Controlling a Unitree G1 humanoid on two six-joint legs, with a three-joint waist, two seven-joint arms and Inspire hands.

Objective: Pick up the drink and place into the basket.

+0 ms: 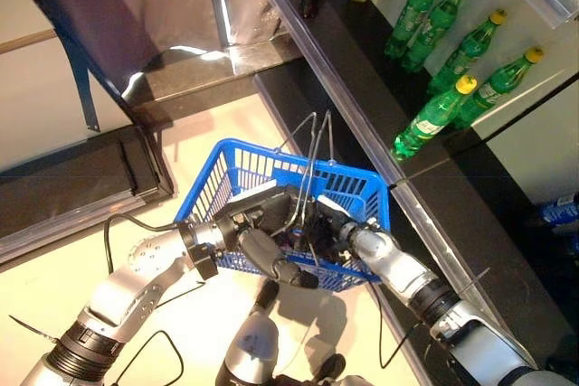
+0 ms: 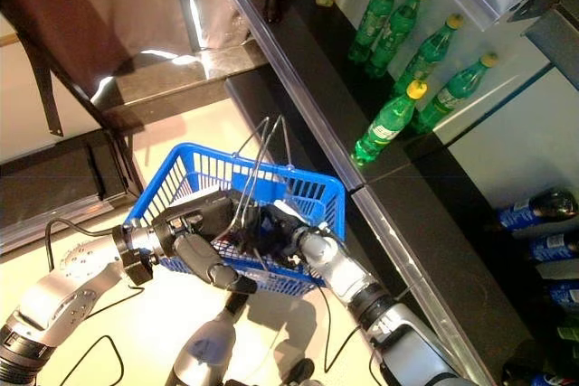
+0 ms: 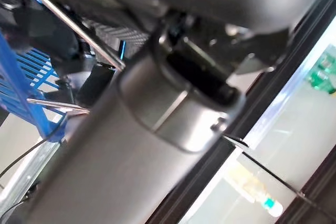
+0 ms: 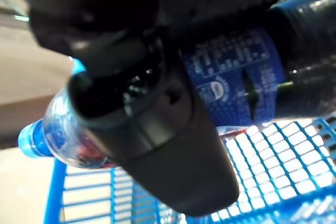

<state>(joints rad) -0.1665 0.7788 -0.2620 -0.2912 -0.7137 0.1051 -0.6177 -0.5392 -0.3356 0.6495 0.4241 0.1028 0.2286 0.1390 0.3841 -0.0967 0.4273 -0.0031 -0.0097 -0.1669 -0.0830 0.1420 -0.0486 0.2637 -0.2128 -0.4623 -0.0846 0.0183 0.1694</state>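
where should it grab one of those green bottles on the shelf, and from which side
Take the nearest green bottle round its straight middle, below the yellow cap. It stands at the shelf's front edge, so coming from the open aisle side looks best; the other green bottles crowd behind it. The right hand is busy, shut on a blue-capped bottle.
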